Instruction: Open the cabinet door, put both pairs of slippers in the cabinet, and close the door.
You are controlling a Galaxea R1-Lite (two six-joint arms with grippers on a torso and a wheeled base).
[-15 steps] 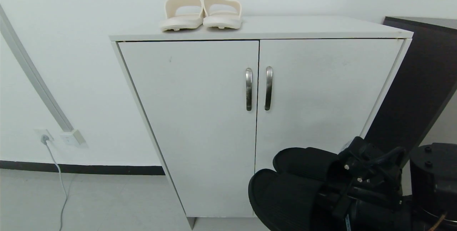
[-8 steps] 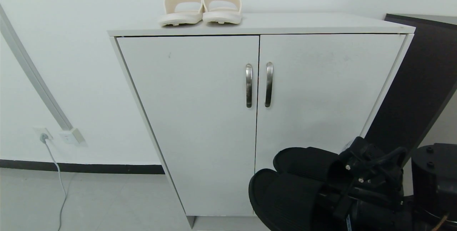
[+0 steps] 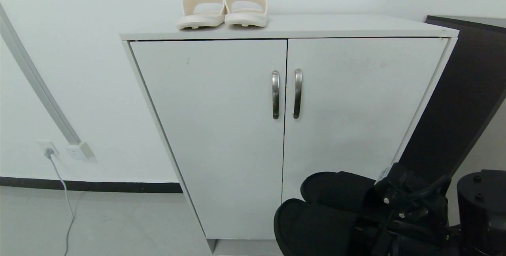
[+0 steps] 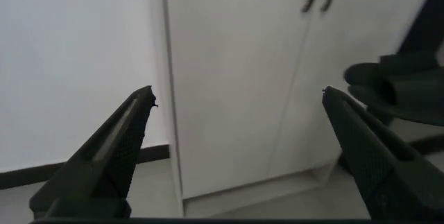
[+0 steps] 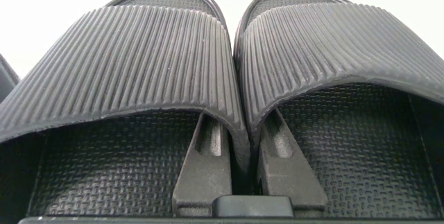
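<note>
Black slippers (image 3: 316, 218) hang at 5 o'clock of the head view, cut off by its lower edge and a little lower than before. Right wrist view reveals the right gripper (image 5: 241, 123) pinching both straps between its fingers (image 5: 203, 172). Left gripper (image 4: 238, 93) is spread wide, holding nothing. Cream slippers (image 3: 222, 10) sit at 12 o'clock on the cabinet (image 3: 355, 26), doors (image 3: 213, 129) closed.

White wall (image 3: 79, 70) at the back, crossed on the left by a grey conduit (image 3: 35, 86) slanting down to a small box (image 3: 81, 152). Just beside the box a socket (image 3: 47, 150), white cable (image 3: 67, 204) hanging from it to the pale grey floor (image 3: 118, 224). Black skirting (image 3: 91, 187) along the wall's foot. Dark panel (image 3: 466, 90) at far right.
</note>
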